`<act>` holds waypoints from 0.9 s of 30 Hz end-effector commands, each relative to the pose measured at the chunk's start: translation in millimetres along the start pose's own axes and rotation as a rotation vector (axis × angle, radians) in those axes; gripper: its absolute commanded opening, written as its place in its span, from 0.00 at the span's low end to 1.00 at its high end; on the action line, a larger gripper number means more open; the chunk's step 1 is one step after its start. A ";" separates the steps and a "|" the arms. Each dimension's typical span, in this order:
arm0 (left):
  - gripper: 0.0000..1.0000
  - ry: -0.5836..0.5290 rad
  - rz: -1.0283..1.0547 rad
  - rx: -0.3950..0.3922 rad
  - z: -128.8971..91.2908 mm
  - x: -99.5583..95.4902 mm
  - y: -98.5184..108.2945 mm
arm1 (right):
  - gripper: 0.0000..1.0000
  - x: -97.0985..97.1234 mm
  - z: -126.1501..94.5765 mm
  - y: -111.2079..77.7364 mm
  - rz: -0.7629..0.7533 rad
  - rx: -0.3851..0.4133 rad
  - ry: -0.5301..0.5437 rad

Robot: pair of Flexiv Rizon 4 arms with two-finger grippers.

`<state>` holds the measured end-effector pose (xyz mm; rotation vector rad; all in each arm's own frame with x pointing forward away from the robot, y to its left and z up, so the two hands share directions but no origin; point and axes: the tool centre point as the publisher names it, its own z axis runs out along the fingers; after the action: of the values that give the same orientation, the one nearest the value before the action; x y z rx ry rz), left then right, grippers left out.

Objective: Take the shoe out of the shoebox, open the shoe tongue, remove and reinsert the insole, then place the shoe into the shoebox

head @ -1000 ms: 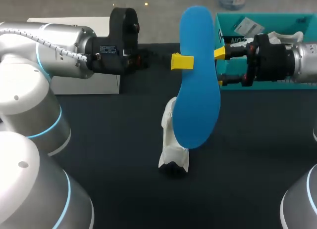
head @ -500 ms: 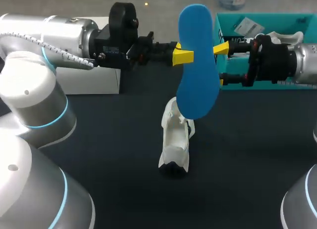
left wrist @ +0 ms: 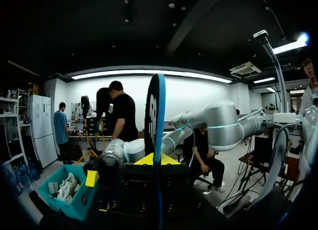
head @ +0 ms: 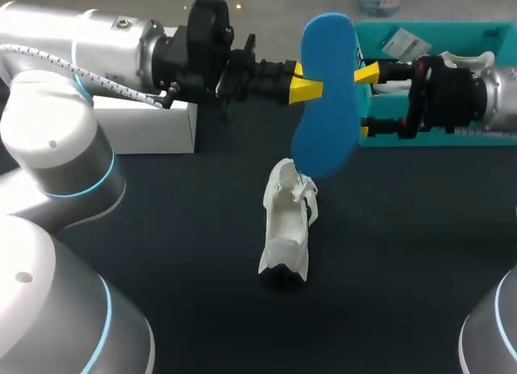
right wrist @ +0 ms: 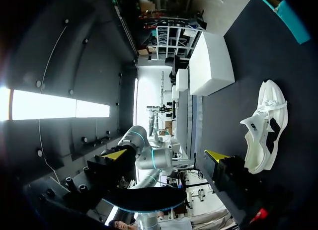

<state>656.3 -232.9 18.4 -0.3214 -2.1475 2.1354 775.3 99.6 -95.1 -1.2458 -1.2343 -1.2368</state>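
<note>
A blue insole [head: 327, 99] hangs upright in the air above and behind the white shoe [head: 287, 224], which lies on the dark table with its tongue pulled open. My left gripper [head: 305, 89] comes in from the left and is shut on the insole's edge. In the left wrist view the insole [left wrist: 158, 115] stands edge-on between the yellow tips of that gripper [left wrist: 151, 159]. My right gripper [head: 367, 102] is open, its tips just right of the insole, with nothing gripped. In the right wrist view the insole [right wrist: 144, 197] and the shoe [right wrist: 263, 123] show around the right gripper [right wrist: 166, 155].
The teal shoebox [head: 452, 140] stands at the back right behind my right gripper, with a second white shoe [left wrist: 67, 186] and a paper tag [head: 404, 43] inside. A white box [head: 141, 132] sits at the back left under my left arm.
My left arm has stretched out to the right and carried the insole back, clear of the shoe. The right arm and the shoe have stayed in place.
</note>
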 end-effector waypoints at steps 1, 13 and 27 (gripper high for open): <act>0.00 0.056 0.558 -0.031 -3.5 -15.1 18.8 | 1.00 2.4 1.0 1.1 0.005 0.005 -0.005; 0.00 0.064 0.771 -0.095 -6.9 -25.9 22.7 | 1.00 4.4 3.9 1.6 -0.013 0.017 0.020; 0.00 -0.006 1.344 -0.129 -15.0 -45.1 68.1 | 1.00 4.4 3.9 1.6 -0.013 0.017 0.020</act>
<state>707.2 -227.8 -34.0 -1.5886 -2.3711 2.2822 776.1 102.1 -90.0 -1.2117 -1.2372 -1.2438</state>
